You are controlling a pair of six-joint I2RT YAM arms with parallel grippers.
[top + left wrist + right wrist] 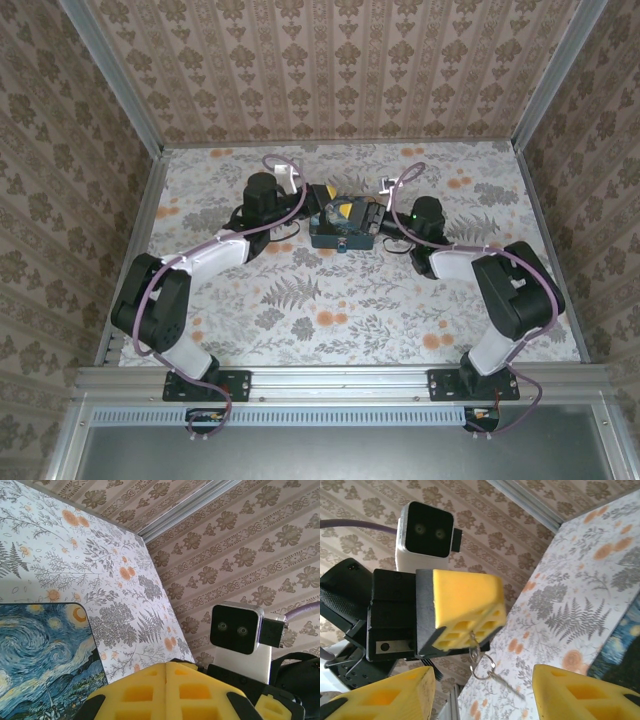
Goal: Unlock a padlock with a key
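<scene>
Early stage, by the look of it: the left gripper [467, 625] is clamping its yellow pads together on a key, and the key ring with a second key [509, 686] is dangling just below those fingertips. The right gripper [482, 697] is hanging open and empty, its two fingers apart on either side of the dangling key and slightly beneath it. In the overhead view both grippers are meeting above a Starry Night-printed case [40, 650] on the floral table [580, 605]. The padlock can be made out on the front of the case. Judging from this, the keys are lifted but not yet in a lock, so inserting, turning and freeing the shackle are all still to do. The count: two grippers, two keys, one key ring, one case, one padlock.
</scene>
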